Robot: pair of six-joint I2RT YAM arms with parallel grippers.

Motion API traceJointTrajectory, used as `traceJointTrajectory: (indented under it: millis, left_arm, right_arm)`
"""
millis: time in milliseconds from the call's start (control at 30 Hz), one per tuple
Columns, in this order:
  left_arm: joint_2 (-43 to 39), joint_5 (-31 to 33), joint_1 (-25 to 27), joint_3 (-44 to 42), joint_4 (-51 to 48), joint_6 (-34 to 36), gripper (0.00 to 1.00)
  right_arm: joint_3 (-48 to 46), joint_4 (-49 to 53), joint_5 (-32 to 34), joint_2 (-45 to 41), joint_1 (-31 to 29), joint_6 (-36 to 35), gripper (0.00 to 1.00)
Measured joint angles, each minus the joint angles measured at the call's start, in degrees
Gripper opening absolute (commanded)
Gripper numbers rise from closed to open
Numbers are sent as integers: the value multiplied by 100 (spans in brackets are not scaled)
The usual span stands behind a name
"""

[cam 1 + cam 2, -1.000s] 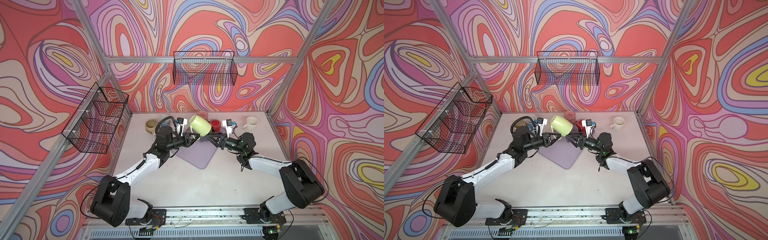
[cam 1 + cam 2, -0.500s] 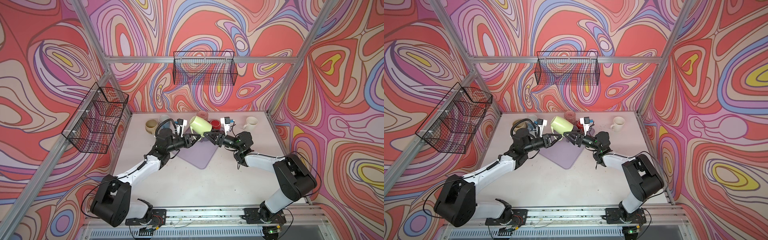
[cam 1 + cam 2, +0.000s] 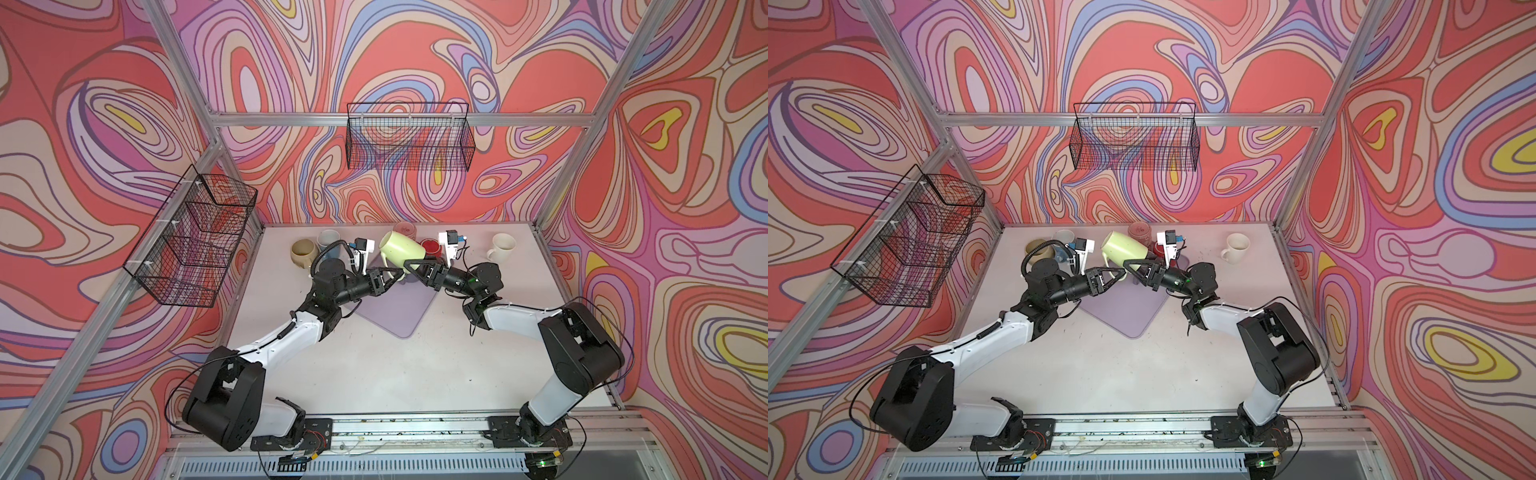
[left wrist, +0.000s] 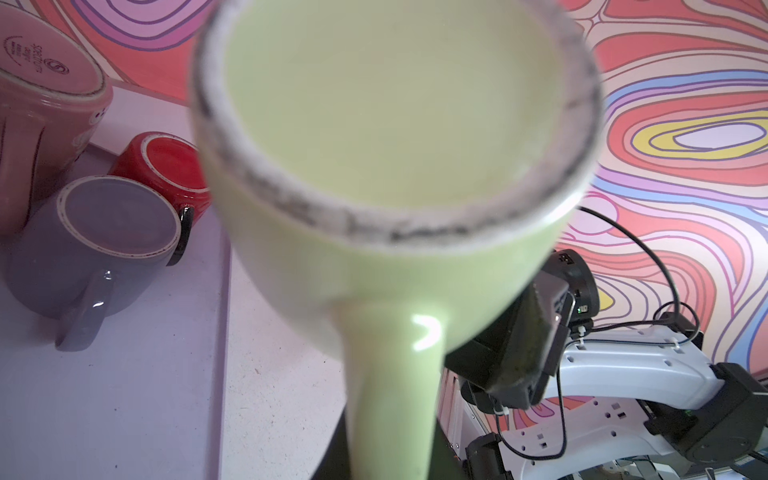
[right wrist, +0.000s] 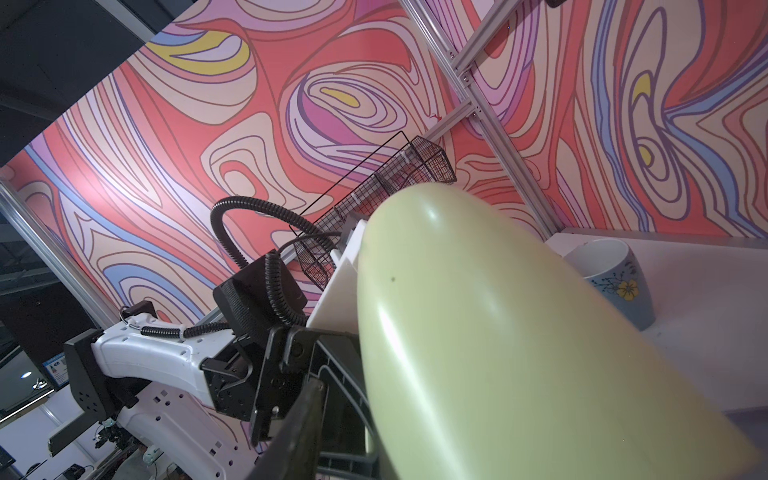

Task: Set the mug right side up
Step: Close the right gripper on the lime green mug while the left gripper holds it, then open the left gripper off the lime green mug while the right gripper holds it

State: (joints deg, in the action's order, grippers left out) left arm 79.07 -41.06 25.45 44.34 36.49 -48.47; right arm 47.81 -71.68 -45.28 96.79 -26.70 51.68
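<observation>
The light green mug hangs tilted in the air above the purple mat, its base turned up and to the left. In the left wrist view its unglazed foot ring and base face the camera. My left gripper is shut on the mug's handle. My right gripper reaches in from the right at the mug's lower end, open. In the right wrist view one of its fingers stands a small gap from the mug's wall. The other finger is hidden.
On the mat stand upside-down grey, red and pink mugs. Upright beige, blue and white mugs line the back. Wire baskets hang on the back wall and left wall.
My right gripper has moved left up to the mug's lower end and its jaws have narrowed. The left gripper and the mug have stayed in place.
</observation>
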Motion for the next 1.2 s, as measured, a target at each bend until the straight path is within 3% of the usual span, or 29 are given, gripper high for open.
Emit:
traceJointTrajectory:
  millis: [533, 800, 1200]
  left_arm:
    - [140, 28, -39, -118, 227, -229, 11]
    - [144, -76, -120, -170, 391, -435, 14]
    - [363, -68, -227, -295, 662, -413, 36]
  right_arm:
    - [238, -420, -63, 527, -2, 522, 17]
    - [299, -369, -87, 529, -17, 496, 0]
    - [483, 234, 24, 632, -37, 544, 0]
